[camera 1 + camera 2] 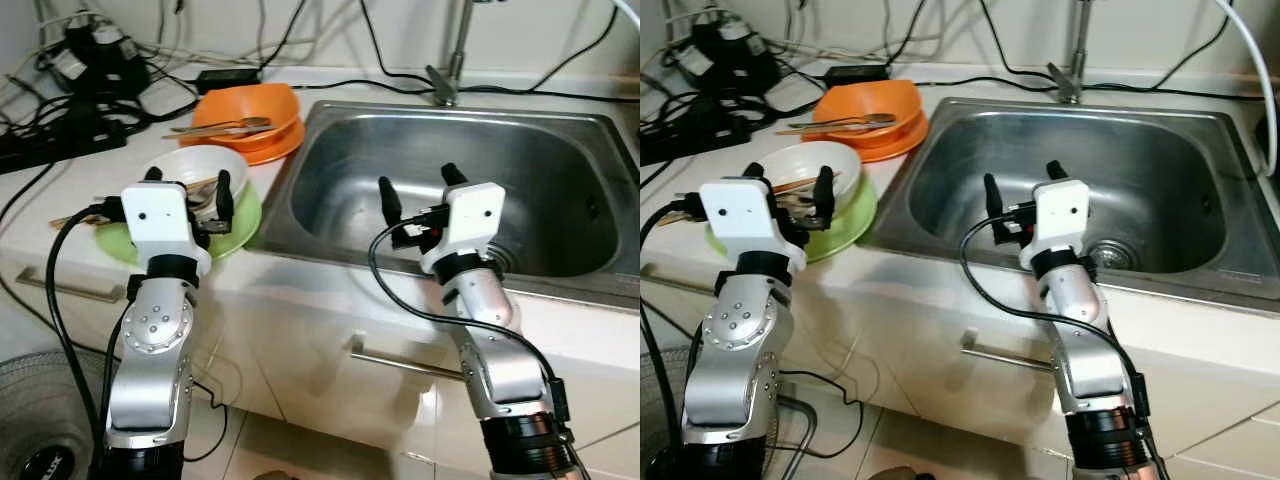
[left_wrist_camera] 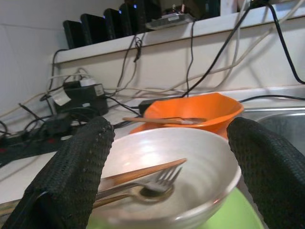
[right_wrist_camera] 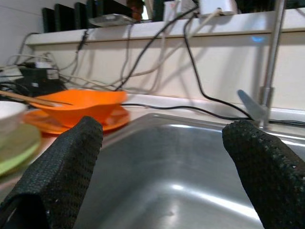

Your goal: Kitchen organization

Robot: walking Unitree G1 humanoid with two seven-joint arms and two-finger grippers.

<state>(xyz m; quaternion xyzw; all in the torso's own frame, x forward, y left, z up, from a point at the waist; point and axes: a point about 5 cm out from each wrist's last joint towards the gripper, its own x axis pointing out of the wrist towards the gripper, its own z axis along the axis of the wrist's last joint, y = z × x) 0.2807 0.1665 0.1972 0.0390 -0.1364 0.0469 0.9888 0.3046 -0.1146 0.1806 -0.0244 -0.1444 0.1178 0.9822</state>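
A white bowl holding a fork and brown chopsticks sits on a green plate on the counter, left of the sink. Behind it an orange bowl with a spoon and chopsticks rests on an orange plate. My left gripper is open, its fingers standing either side of the white bowl's near rim. My right gripper is open and empty, over the steel basin's front part.
A faucet rises behind the sink, whose drain is bare. Black cables and power adapters crowd the back left of the counter. Cabinet fronts with a bar handle lie below; a round grille stands on the floor at left.
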